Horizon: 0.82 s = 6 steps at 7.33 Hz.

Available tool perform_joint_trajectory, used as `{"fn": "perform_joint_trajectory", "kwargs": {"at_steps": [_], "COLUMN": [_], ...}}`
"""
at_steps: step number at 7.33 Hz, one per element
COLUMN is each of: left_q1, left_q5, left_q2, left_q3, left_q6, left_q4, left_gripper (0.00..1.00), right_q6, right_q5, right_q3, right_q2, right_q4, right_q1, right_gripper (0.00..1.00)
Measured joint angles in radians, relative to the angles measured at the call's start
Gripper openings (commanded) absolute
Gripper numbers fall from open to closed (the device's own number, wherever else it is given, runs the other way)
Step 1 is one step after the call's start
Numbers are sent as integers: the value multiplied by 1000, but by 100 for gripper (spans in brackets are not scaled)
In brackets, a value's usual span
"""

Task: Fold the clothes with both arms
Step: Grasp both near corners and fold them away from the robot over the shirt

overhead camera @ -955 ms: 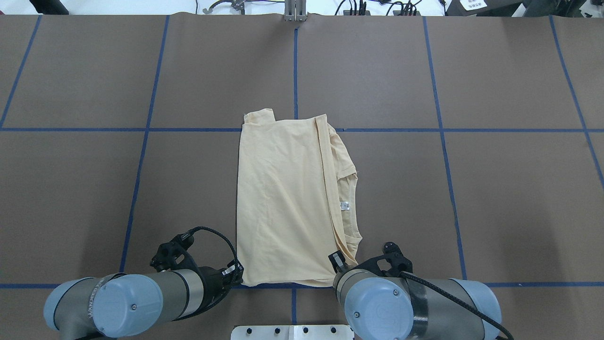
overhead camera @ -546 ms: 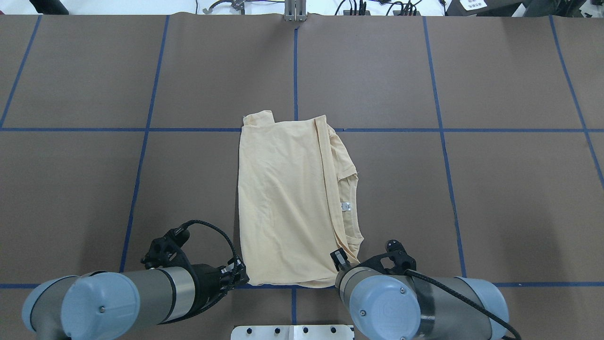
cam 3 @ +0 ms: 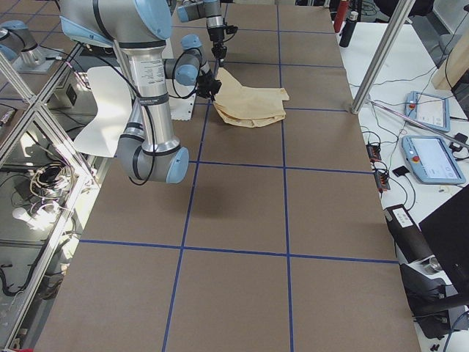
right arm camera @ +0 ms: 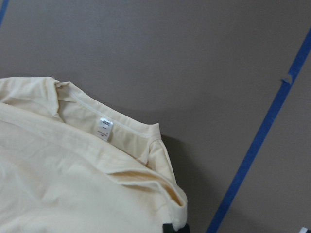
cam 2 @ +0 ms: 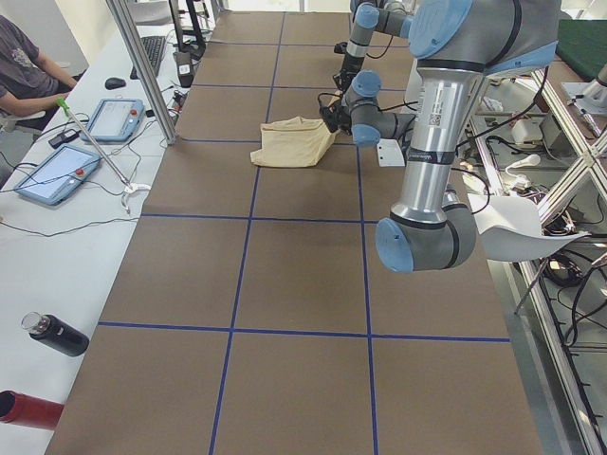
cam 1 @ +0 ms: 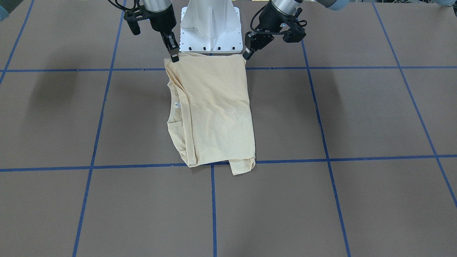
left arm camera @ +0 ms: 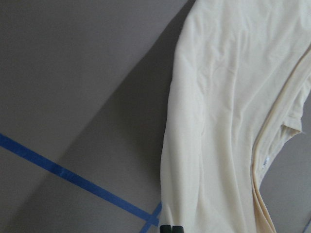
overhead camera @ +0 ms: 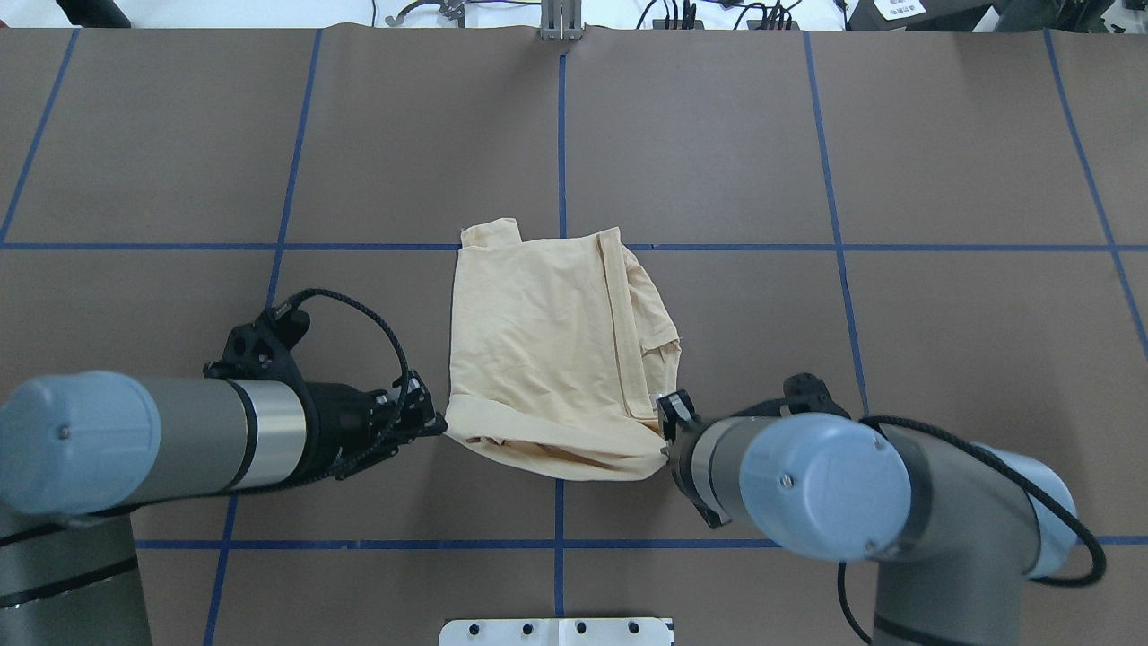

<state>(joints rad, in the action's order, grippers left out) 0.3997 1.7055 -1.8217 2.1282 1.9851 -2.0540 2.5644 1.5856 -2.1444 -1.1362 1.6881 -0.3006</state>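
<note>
The pale yellow T-shirt (overhead camera: 547, 341) lies folded lengthwise on the brown table, its collar and white neck label (right arm camera: 104, 128) on the robot's right side. Its near edge is raised off the table and sags between the two grippers. My left gripper (overhead camera: 437, 428) is shut on the near left corner; the left wrist view shows its fingertips (left arm camera: 171, 228) closed together against the cloth. On the near right corner by the collar my right gripper (overhead camera: 665, 432) is shut. The front-facing view shows the right gripper (cam 1: 174, 57) and the left gripper (cam 1: 247, 54) at the shirt's (cam 1: 214, 114) two corners. The chest print is hidden.
Blue tape lines (overhead camera: 560, 135) divide the table into squares. The white pedestal base (overhead camera: 556, 631) sits at the near edge between the arms. A metal bracket (overhead camera: 561, 22) stands at the far edge. In the left side view a seated person (cam 2: 28, 76) and tablets (cam 2: 57, 171) are beside the table.
Both grippers have risen and moved away from the robot, carrying the shirt's near edge off the near blue line toward the far side. The cloth between them now sags and bunches.
</note>
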Motion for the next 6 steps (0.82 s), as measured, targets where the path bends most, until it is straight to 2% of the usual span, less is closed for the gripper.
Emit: {"fn": "perform_joint_trajectory", "kwargs": {"at_steps": [2,4,6], "left_q1": [107,169,209], "left_q5": [30,33,31], "left_q2": [-107,-179,-224], "left_q3": [-178,-338,-483], "left_q6": [-65,-106,-117], "left_q4": [-8,-48,-148], "left_gripper": [0,0,0], "right_q6": [-115,-217,-279], "right_q5": [99,169,212], "right_q3": [218,453,694], "right_q2": [151,287,380], "right_q4": [-6,-41,-188], "right_q1": [-172,-270,-329], "right_gripper": [0,0,0]}}
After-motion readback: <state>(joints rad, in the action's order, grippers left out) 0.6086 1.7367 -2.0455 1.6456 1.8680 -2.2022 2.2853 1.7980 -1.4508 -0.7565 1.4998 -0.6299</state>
